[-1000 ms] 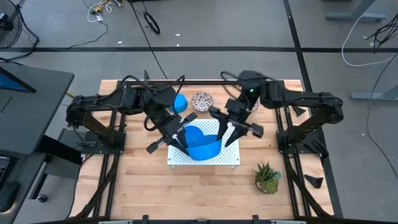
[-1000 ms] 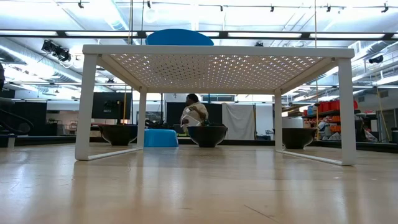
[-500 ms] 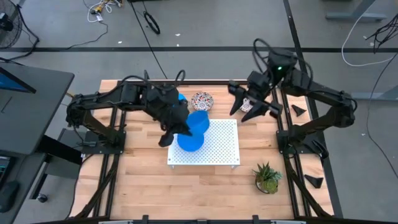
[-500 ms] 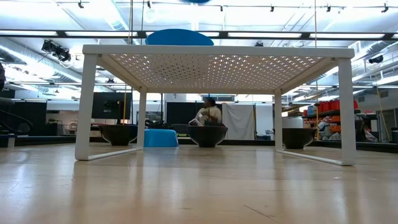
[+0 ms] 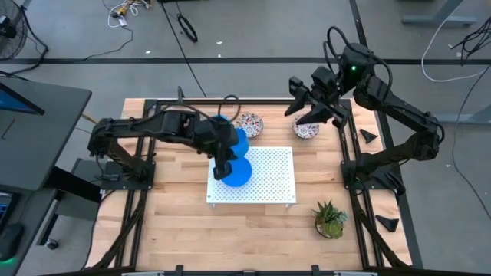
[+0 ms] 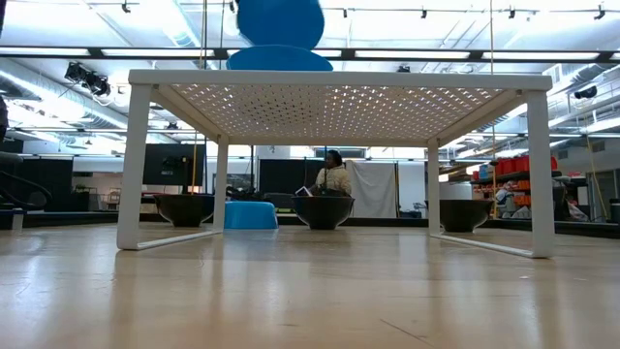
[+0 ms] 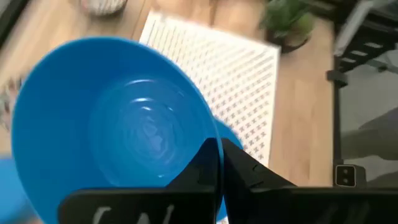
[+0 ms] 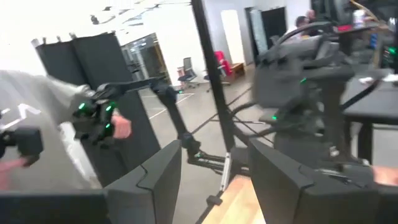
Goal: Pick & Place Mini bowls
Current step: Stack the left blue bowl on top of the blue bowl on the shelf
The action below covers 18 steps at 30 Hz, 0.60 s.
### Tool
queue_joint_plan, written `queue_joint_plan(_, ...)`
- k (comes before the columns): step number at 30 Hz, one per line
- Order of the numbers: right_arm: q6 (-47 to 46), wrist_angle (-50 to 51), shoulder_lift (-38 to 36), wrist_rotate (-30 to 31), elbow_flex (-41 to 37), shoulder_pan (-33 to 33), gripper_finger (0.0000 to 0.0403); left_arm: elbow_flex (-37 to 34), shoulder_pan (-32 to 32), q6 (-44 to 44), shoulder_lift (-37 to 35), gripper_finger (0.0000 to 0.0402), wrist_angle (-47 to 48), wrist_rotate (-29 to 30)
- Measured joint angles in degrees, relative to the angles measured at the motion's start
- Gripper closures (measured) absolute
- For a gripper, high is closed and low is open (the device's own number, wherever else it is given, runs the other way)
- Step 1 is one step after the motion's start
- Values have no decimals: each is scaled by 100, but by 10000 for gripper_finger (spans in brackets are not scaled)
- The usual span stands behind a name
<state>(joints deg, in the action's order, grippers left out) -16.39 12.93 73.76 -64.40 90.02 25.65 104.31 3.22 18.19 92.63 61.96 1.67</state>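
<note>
Top-down first: left gripper (image 5: pixel 229 156) clamped shut on the rim of the held bowl (image 5: pixel 240 142), plain bright blue, glossy, hanging over the far left corner of the white perforated board (image 5: pixel 270 180). Just below it on the board, a second blue bowl (image 5: pixel 236 173), same colour. Only a sliver of a third blue bowl (image 5: pixel 221 121) peeking out behind the left arm. Two patterned bowls on the wood, one (image 5: pixel 249 123) near the left arm, one (image 5: pixel 305 130) under the right gripper (image 5: pixel 311 107), which hangs high at the far right with fingers spread and nothing in them. Compared with half a second ago, right arm pulled further back.

Low view: held bowl (image 6: pixel 279 21) right on top of the second blue bowl (image 6: pixel 279 58). Can't tell if touching or just apart. Half a second ago, only its bottom edge poking in at the top, so lower now. Behind the board's legs, three dark bowl shapes, pattern not readable here, plus a blue bowl (image 6: pixel 250 214) mouth-down.

Left wrist: bowl interior filling most of the view, rim pinched between the dark fingers (image 7: pixel 217 168), everything beyond blurry.

Right wrist: both fingers (image 8: pixel 155 180) partway apart, nothing between, just smeared room behind.
</note>
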Motion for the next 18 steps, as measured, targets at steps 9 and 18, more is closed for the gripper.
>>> queue_joint_plan(9,-133,-2,2,9,0,343,218,1281,231,478,962,397,1192,629)
queue_joint_plan(18,-117,83,7,6,-4,573,218,2699,424,1283,2010,397,2721,837)
